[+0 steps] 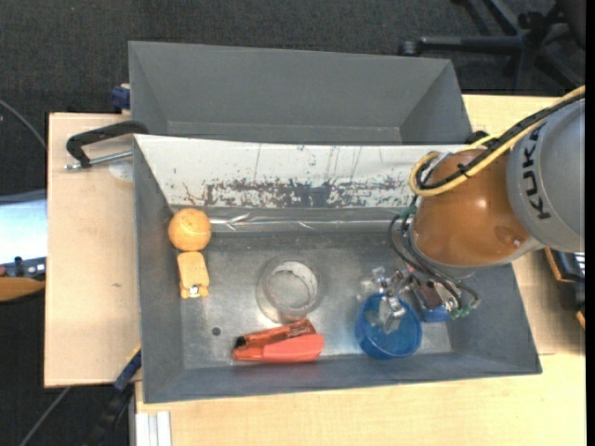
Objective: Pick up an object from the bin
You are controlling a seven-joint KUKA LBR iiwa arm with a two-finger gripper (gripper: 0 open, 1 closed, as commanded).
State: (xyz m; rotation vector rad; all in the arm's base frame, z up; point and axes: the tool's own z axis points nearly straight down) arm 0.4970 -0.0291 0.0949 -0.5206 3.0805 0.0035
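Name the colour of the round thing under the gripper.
The round thing is blue; camera view.

Printed in black capitals along the grey arm link (556,179) at the right — "KUK" legible, reading sideways up the casing, letters stacked along its curve

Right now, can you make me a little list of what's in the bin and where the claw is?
claw: over the blue round container, right front of the grey bin
orange ball: left, near the back
tan block: just in front of the ball
clear roll of tape: middle
red tool: front, left of the blue container
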